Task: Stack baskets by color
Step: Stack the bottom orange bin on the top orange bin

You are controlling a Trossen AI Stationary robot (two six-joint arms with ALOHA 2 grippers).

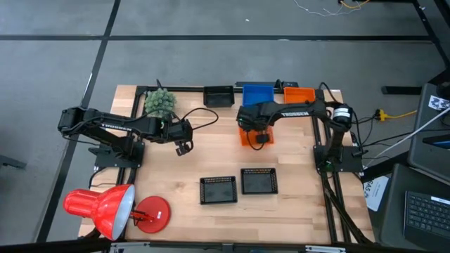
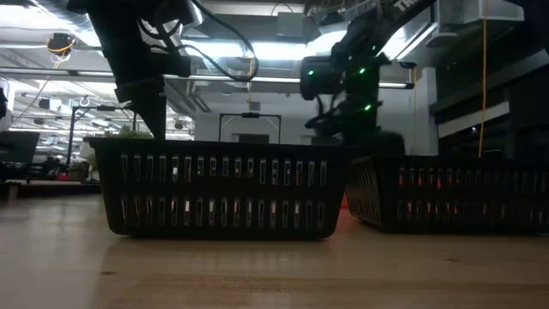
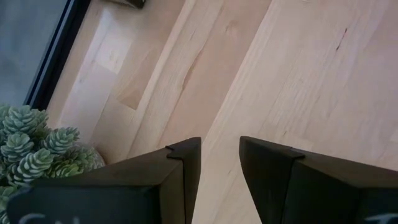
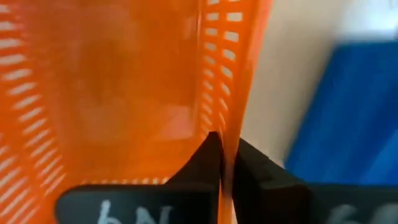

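Note:
An orange basket (image 1: 246,135) sits right of the table's middle, with my right gripper (image 1: 261,138) (image 4: 225,146) shut on its wall. Along the far edge stand a black basket (image 1: 219,95), a blue basket (image 1: 258,93) (image 4: 348,112) and another orange basket (image 1: 299,93). Two black baskets (image 1: 218,190) (image 1: 259,180) rest on their bottoms nearer the front; they fill the low view (image 2: 219,189) (image 2: 455,193). My left gripper (image 1: 184,146) (image 3: 219,168) hovers open over bare wood at the left. My right gripper pinches the orange basket's perforated side wall at its rim (image 4: 235,118), one finger inside the basket and one outside. The fingers come from above, pointing steeply down. Whether the basket's bottom is on the table, I cannot tell.
A fuzzy green plant ball (image 1: 159,102) (image 3: 31,149) stands at the far left, close to my left arm. A red desk lamp (image 1: 105,209) occupies the near left corner. Bare wood lies between the two arms and along the near edge.

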